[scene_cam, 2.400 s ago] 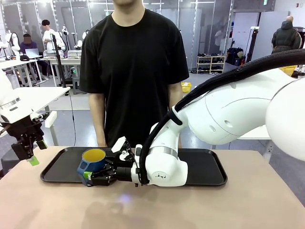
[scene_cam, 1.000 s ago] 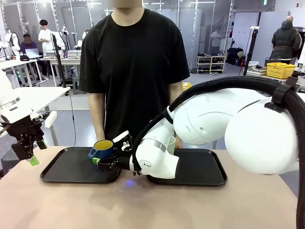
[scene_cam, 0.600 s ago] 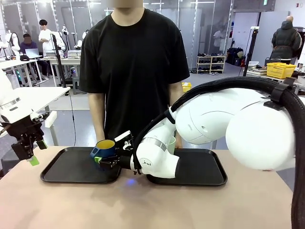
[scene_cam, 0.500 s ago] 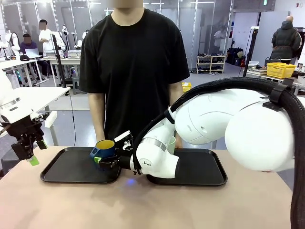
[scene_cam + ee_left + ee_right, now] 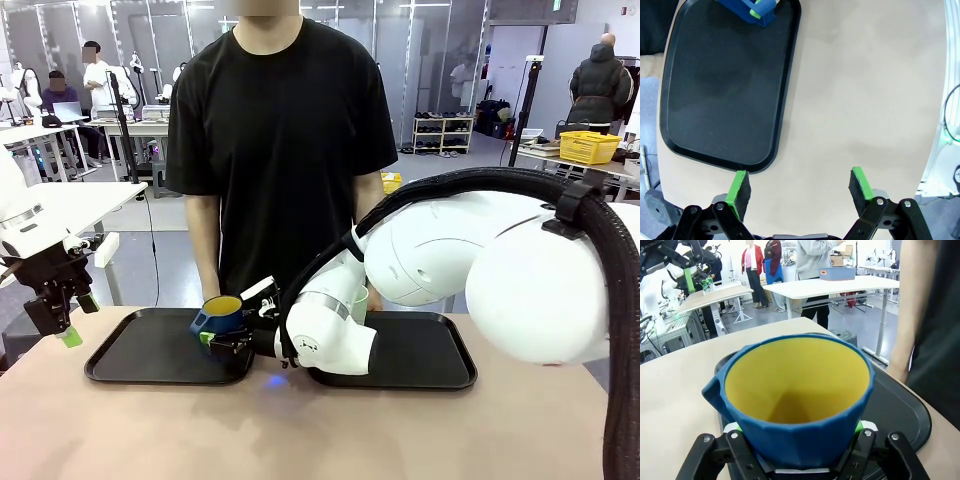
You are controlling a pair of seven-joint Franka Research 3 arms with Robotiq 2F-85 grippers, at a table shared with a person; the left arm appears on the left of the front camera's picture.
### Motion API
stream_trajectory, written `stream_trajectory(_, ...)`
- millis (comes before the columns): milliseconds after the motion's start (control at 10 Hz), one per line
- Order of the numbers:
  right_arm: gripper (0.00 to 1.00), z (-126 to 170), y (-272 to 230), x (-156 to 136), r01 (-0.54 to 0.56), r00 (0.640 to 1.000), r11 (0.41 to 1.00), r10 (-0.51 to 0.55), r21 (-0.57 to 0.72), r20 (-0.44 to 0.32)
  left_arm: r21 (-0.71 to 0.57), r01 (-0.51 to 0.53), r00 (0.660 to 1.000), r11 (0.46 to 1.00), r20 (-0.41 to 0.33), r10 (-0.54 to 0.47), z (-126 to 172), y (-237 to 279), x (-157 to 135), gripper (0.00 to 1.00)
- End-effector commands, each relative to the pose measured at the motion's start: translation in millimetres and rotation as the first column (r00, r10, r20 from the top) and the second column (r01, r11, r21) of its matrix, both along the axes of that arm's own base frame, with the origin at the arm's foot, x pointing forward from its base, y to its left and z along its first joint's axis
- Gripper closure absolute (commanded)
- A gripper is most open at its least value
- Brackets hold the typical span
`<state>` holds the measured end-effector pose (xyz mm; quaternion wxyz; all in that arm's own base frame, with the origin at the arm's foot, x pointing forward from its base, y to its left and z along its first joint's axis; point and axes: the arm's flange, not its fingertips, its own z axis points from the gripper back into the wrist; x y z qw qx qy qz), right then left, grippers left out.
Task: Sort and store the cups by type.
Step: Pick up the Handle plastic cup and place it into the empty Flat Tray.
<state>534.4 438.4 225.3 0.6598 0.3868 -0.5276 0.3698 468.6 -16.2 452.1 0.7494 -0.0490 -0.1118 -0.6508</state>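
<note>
The dark-blue mug (image 5: 221,314) with a yellow inside is held by my right gripper (image 5: 214,336), which is shut on its lower body. It hangs low over the far right part of the left black tray (image 5: 140,352); whether it touches the tray I cannot tell. The right wrist view has the mug (image 5: 795,390) close up between the right gripper (image 5: 796,442) fingers. A pale-green tumbler (image 5: 360,300) peeks out behind my right arm, over the right tray (image 5: 425,352). My left gripper (image 5: 62,318) hovers open over the table's left end; the left wrist view shows the left gripper (image 5: 799,187) holding nothing, with the mug (image 5: 752,7) far off.
A person in a black shirt (image 5: 285,130) stands at the far side, hands down near the trays. My bulky right arm (image 5: 470,260) spans the right half of the table. Bare tabletop (image 5: 300,430) lies in front of both trays.
The right gripper has carried the mug back and to the right over the left tray, toward the person. In the last half second it barely moves. The left arm stays still.
</note>
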Motion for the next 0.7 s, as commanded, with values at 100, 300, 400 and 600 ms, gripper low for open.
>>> stream_trajectory(100, 0.2, -6.2, 4.1, 2.0, -0.017, 0.999, 1.0, 0.018, 0.01, -0.031, 0.008, -0.007, 1.0, 1.0, 0.012, 0.007, 1.2, 0.7, 1.3, 0.0)
stream_trajectory(300, 0.2, -9.5, 4.8, 1.7, -0.019, 0.999, 1.0, 0.02, 0.008, -0.037, 0.008, -0.007, 1.0, 1.0, 0.012, 0.007, 1.2, 0.7, 1.3, 0.0)
stream_trajectory(400, 0.2, -11.2, 4.3, 1.7, -0.011, 0.999, 1.0, 0.011, 0.0, -0.039, 0.008, -0.007, 1.0, 1.0, 0.012, 0.007, 1.2, 0.7, 1.3, 0.0)
stream_trajectory(600, 0.2, -16.3, 4.4, 2.3, -0.01, 0.999, 1.0, 0.009, -0.011, -0.042, 0.008, -0.007, 1.0, 1.0, 0.012, 0.007, 1.2, 0.7, 1.3, 0.0)
